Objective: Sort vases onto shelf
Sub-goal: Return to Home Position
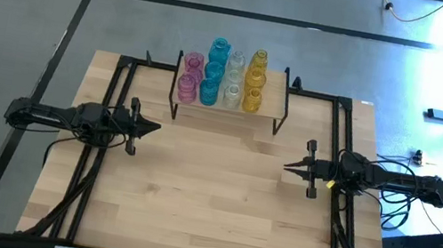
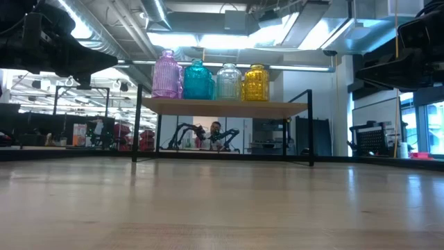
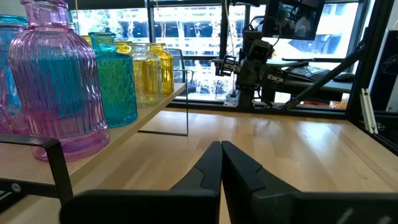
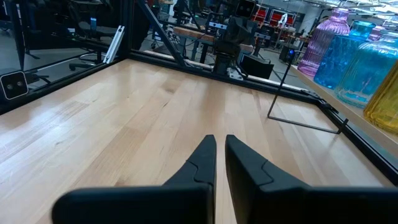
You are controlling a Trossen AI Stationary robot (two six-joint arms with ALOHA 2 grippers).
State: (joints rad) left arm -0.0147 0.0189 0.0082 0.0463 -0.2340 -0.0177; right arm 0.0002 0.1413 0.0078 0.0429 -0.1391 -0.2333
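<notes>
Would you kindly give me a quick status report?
Left gripper, right gripper shut, empty, above the table. Vases on shelf. Nothing in the way.

A robotics lab — exposed ceiling ducts (image 2: pixel 104 38), other robot rigs (image 2: pixel 201 135) behind, concrete floor (image 1: pixel 21 27).

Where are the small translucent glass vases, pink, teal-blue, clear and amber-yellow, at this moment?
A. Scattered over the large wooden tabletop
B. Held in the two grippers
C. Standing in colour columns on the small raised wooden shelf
C: the glass vases stand by colour on the raised light-wood shelf, and the tabletop carries none.
</notes>
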